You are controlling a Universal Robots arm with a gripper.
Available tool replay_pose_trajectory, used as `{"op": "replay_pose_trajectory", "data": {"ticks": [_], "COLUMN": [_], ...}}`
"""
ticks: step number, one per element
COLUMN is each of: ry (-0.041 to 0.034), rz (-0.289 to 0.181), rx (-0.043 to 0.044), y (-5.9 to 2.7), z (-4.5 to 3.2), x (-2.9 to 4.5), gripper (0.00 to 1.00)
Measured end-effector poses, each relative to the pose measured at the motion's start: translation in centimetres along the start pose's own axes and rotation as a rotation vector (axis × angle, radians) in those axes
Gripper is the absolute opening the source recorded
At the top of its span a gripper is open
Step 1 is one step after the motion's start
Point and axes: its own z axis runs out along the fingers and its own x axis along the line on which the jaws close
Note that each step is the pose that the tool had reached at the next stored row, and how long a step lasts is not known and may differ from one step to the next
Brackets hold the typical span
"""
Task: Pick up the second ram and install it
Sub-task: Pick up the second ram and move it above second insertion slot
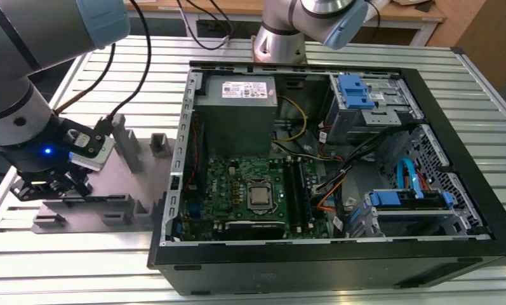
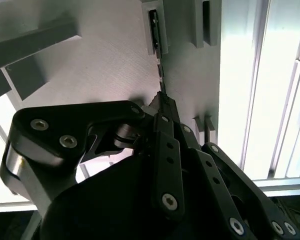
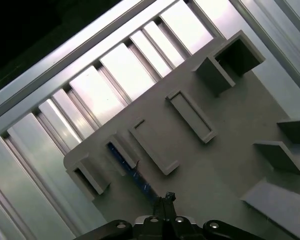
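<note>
The second ram [image 3: 132,172] is being pinched edge-on by the gripper [image 2: 162,102], whose fingers are closed onto it. Its far end is being held in a slot of the grey fixture plate [image 1: 121,184]. The plate is being borne by a slatted metal table [image 1: 75,267], beside an open computer case [image 1: 320,264]. Wooden furniture [image 1: 486,28] is being glimpsed beyond.

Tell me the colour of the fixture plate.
Plain grey fixture plate; clearest in the exterior view.

The bench [image 1: 83,267] is seen as ribbed bare metal, brightly reflective. The fixture plate [image 1: 108,184] is rendered in matt grey plastic, finely grained. The hand [image 2: 161,98] is made up of smooth black satin links, studded with shiny screws. The second ram [image 3: 132,172] is caught as a glossy, dark bluish edge.
</note>
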Motion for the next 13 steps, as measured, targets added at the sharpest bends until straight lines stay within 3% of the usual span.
{"op": "replay_pose_trajectory", "data": {"ticks": [13], "ry": [0.0057], "rz": [-0.141], "rx": [-0.0036], "y": [0.0], "z": [0.01], "x": [0.0], "gripper": [0.07]}}
